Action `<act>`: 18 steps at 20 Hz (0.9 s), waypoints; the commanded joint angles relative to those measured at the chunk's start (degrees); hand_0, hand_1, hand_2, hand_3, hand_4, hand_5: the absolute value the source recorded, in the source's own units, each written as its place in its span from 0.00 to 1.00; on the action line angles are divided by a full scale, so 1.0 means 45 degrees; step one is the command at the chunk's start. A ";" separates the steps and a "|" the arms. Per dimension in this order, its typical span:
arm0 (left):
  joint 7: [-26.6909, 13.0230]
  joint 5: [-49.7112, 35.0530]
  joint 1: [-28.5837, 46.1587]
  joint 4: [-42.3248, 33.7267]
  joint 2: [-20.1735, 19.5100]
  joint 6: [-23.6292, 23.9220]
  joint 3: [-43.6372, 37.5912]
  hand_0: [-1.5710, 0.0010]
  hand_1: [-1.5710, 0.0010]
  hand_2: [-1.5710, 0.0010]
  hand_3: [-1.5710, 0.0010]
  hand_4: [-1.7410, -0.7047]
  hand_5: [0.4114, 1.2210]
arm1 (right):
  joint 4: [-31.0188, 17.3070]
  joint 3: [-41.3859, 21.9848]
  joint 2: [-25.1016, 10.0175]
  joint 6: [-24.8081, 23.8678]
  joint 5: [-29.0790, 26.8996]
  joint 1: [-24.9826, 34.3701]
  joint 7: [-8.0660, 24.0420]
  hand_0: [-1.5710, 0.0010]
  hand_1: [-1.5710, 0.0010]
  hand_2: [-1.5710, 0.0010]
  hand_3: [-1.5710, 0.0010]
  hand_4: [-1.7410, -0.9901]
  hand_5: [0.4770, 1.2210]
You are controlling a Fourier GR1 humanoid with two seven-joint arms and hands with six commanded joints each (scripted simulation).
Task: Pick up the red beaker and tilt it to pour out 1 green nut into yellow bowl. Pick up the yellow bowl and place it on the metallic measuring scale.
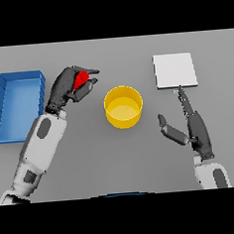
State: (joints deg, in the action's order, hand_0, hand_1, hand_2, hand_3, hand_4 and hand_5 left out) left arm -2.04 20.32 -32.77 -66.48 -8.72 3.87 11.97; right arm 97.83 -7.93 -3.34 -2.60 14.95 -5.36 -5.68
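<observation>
Grey table [122, 158] ran across the whole view. At its left edge sat a blue tray [3, 105], rectangular, its long side running away from the robot. Metallic measuring scale [174, 70], a pale square plate, lay at upper right. Yellow bowl [123, 106] stood upright near centre, between tray and scale; no nut could be made out inside. Left hand [67, 86] sat just left of the bowl, fingers curled round the red beaker [80, 79], of which only a small red patch showed. The bowl lay to the right of the beaker, near but apart, so the pour likely needed a rightward carry first. Right hand [192, 125] rested below the scale, fingers straight, thumb spread.
</observation>
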 commanded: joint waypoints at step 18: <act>0.0277 0.6496 -0.5106 0.3185 -0.2036 -0.2807 0.6623 0.00 0.00 0.00 0.00 0.10 0.99 | 0.0145 0.0111 0.0057 0.0039 -0.0218 0.0079 0.0150 1.00 1.00 1.00 1.00 0.65 0.28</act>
State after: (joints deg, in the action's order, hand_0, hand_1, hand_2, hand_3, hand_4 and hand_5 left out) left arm -0.76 49.45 -55.76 -52.17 -17.88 -8.76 41.76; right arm 98.49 -7.44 -3.06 -2.42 13.96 -4.97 -4.96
